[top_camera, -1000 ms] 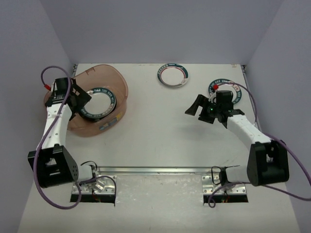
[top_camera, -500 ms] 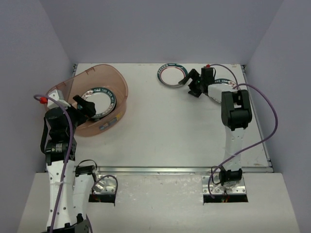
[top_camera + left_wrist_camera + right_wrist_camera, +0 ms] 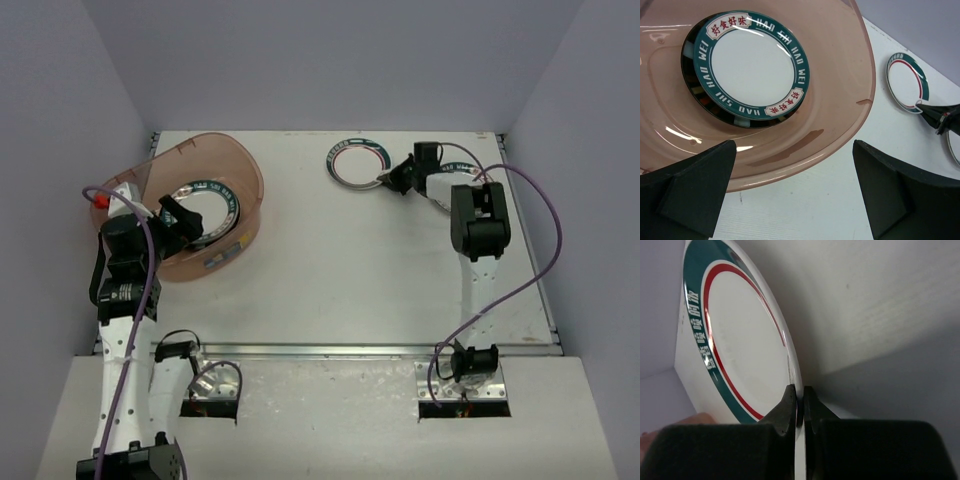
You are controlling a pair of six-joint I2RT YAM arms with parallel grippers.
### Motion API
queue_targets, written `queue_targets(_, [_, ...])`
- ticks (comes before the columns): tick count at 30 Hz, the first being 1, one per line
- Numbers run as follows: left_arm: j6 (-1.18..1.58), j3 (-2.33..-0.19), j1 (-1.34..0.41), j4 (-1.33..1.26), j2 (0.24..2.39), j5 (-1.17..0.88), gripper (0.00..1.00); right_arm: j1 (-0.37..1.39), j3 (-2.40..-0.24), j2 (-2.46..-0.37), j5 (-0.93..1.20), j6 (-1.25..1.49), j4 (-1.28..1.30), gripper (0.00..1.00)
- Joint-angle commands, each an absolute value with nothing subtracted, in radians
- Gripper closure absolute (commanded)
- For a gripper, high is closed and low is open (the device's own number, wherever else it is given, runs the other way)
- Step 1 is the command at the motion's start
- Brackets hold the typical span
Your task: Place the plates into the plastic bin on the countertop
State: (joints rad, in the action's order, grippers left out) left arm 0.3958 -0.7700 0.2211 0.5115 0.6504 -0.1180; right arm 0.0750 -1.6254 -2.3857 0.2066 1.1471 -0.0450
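Note:
The pinkish plastic bin (image 3: pixel 245 165) sits at the far left of the countertop (image 3: pixel 330 270). Inside it lies a stack of plates topped by a dark-teal-rimmed one (image 3: pixel 208 203), also plain in the left wrist view (image 3: pixel 752 62). My left gripper (image 3: pixel 180 220) hangs open over the bin's near wall (image 3: pixel 840 115), holding nothing (image 3: pixel 797 192). A small white plate with a teal-red rim (image 3: pixel 355 160) lies at the far middle. My right gripper (image 3: pixel 384 180) is shut on its right rim, the fingers (image 3: pixel 790 407) pinching the plate's edge (image 3: pixel 740 350).
Another teal-rimmed plate (image 3: pixel 458 167) lies at the far right, mostly covered by my right arm. Grey walls close in the back and both sides. A metal rail (image 3: pixel 330 350) runs along the countertop's front edge.
My right arm swung to the far-middle plate and its jaws closed on the rim. My left arm rose a little over the bin, still open.

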Motion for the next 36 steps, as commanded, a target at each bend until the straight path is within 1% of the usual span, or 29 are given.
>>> queue_targets(1, [0.367,-0.79,0.211,0.458,0.697,-0.16,0.0,0.099,-1.352,-2.114,0.111,0.945,0.009,1.0])
queue_targets(3, [0.356,-0.807,0.204,0.455,0.737,-0.237,0.0,0.129,-1.306,-1.986,0.107,0.769,0.056,1.0])
queue_targets(6, [0.364,-0.848,0.157,0.457,0.79,-0.314,0.0,0.198,-1.288,-1.777,0.169,0.578,0.222,1.0])
queue_targets(9, [0.382,-0.909,0.082,0.464,0.881,-0.336,0.0,0.25,-1.206,-1.645,0.23,0.472,0.3,1.0])
queue_targets(11, [0.395,-0.951,-0.044,0.45,0.932,-0.33,0.0,0.268,-1.137,-1.554,0.386,0.463,0.301,1.0])
queue_targets(14, [0.4,-0.985,-0.199,0.426,0.985,-0.33,0.0,0.273,-1.058,-1.459,0.595,0.482,0.23,1.0])
queue_targets(16, [0.406,-0.999,-0.256,0.396,1.034,-0.379,0.0,0.274,-1.019,-1.382,0.75,0.507,0.166,1.0])
queue_targets(19, [0.413,-0.998,-0.294,0.359,1.069,-0.4,0.02,0.273,-1.017,-1.329,0.879,0.535,0.119,1.0])
queue_targets(20, [0.416,-0.994,-0.299,0.345,1.074,-0.41,0.04,0.274,-1.019,-1.321,0.899,0.543,0.111,1.0])
queue_targets(21, [0.423,-0.99,-0.309,0.332,1.083,-0.431,0.14,0.274,-1.02,-1.31,0.934,0.562,0.098,1.0])
queue_targets(22, [0.426,-0.986,-0.318,0.322,1.09,-0.444,0.28,0.273,-1.02,-1.307,0.968,0.579,0.081,1.0])
queue_targets(24, [0.428,-0.986,-0.334,0.315,1.1,-0.45,0.52,0.274,-1.018,-1.305,0.992,0.599,0.059,1.0])
queue_targets(25, [0.428,-0.986,-0.336,0.314,1.103,-0.457,0.58,0.271,-1.017,-1.306,0.991,0.605,0.052,1.0])
queue_targets(26, [0.428,-0.985,-0.34,0.312,1.103,-0.474,0.61,0.27,-1.018,-1.311,0.99,0.613,0.051,1.0])
queue_targets(28, [0.425,-0.985,-0.341,0.303,1.101,-0.509,0.89,0.267,-1.017,-1.32,1.004,0.635,0.029,1.0])
queue_targets(29, [0.425,-0.984,-0.341,0.294,1.1,-0.519,0.98,0.267,-1.016,-1.331,1.007,0.643,0.019,1.0])
queue_targets(30, [0.427,-0.988,-0.341,0.295,1.099,-0.511,1.0,0.265,-1.014,-1.337,1.007,0.65,0.013,0.99])
queue_targets(31, [0.43,-0.997,-0.341,0.303,1.098,-0.486,1.0,0.26,-1.013,-1.342,1.002,0.658,0.011,0.9])
queue_targets(32, [0.44,-1.01,-0.338,0.322,1.094,-0.424,1.0,0.242,-1.004,-1.344,0.976,0.668,0.01,0.62])
queue_targets(33, [0.455,-1.024,-0.334,0.345,1.088,-0.342,1.0,0.22,-0.99,-1.342,0.944,0.678,0.01,0.25])
queue_targets(34, [0.47,-1.039,-0.321,0.373,1.081,-0.267,1.0,0.214,-0.972,-1.332,0.934,0.678,0.012,0.01])
queue_targets(36, [0.524,-1.074,-0.183,0.437,1.058,-0.16,1.0,0.156,-0.92,-1.294,0.84,0.678,0.029,0.01])
